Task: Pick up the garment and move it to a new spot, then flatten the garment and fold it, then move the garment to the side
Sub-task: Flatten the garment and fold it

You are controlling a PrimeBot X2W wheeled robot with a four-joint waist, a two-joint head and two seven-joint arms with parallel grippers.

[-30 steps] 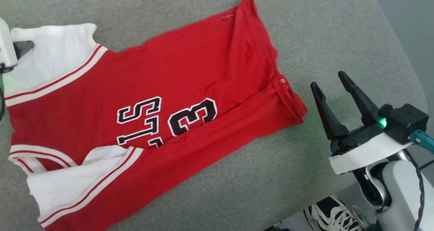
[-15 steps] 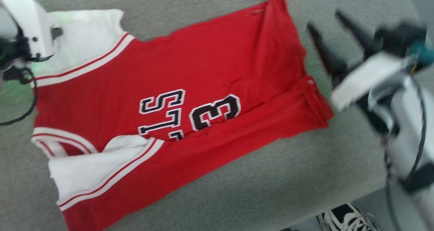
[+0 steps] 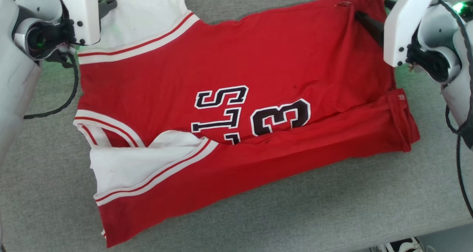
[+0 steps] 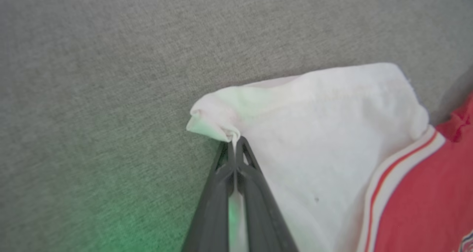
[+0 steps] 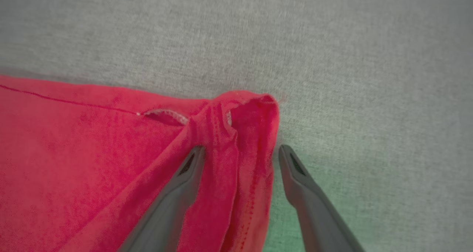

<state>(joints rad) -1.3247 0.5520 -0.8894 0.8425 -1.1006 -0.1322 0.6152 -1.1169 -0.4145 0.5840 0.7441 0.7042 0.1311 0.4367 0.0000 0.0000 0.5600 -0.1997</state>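
The garment (image 3: pixel 236 71), a red jersey with white sleeves and black lettering facing up, lies spread on the grey surface with its near edge folded over. My left gripper (image 3: pixel 109 3) sits at the far left sleeve. In the left wrist view this gripper (image 4: pixel 234 143) is shut on the bunched corner of the white sleeve (image 4: pixel 332 133). My right gripper (image 3: pixel 371 8) is at the garment's far right hem corner. In the right wrist view it (image 5: pixel 240 150) stands open, its fingers straddling the crumpled red hem corner (image 5: pixel 247 111).
The grey fabric surface (image 3: pixel 295 215) stretches around the garment, with its near right edge at the lower right. A person's shoe (image 3: pixel 401 244) shows below that edge. Black cables hang from both wrists.
The camera has shifted. My left gripper has shut on the white sleeve corner. My right gripper has travelled from beside the garment's right end to its far hem corner, still open.
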